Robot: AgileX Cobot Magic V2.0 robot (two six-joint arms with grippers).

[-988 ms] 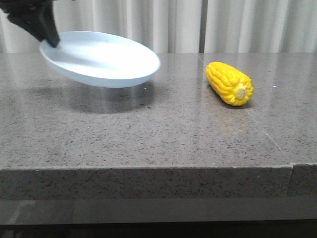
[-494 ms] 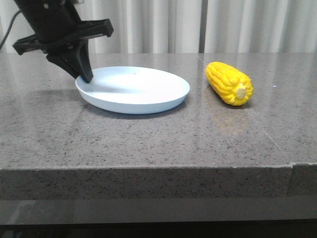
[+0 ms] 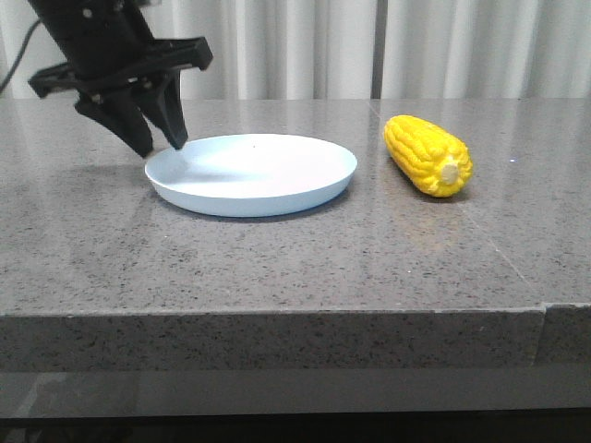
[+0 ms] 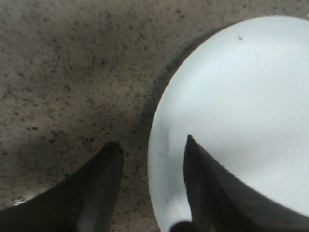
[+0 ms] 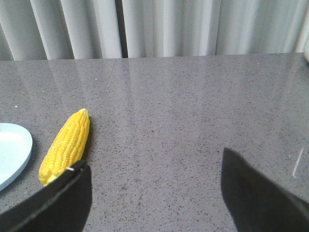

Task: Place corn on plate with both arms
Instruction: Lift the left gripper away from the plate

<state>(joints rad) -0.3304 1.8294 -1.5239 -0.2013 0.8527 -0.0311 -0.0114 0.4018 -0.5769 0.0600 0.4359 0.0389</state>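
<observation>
The pale blue plate [image 3: 254,173] lies flat on the grey stone table, left of centre. My left gripper [image 3: 161,146] stands open at the plate's left rim. One finger is over the plate [image 4: 231,96] and the other over bare table, so the left gripper [image 4: 152,142] straddles the rim without pinching it. The yellow corn [image 3: 427,154] lies on the table to the right of the plate, with its pale stub end toward the front. In the right wrist view my right gripper [image 5: 153,159] is open with only table between its fingers. The corn [image 5: 66,145] sits beside one finger, near the plate's edge [image 5: 12,152].
The stone table [image 3: 277,268] ends in a thick front edge, with a seam near its right corner. Pale curtains [image 3: 443,46] hang behind the far edge. A narrow strip of bare stone separates the plate and the corn.
The left arm brought the tilted plate down and to the right onto the table. Its fingers have now opened off the rim, and the corn has not moved.
</observation>
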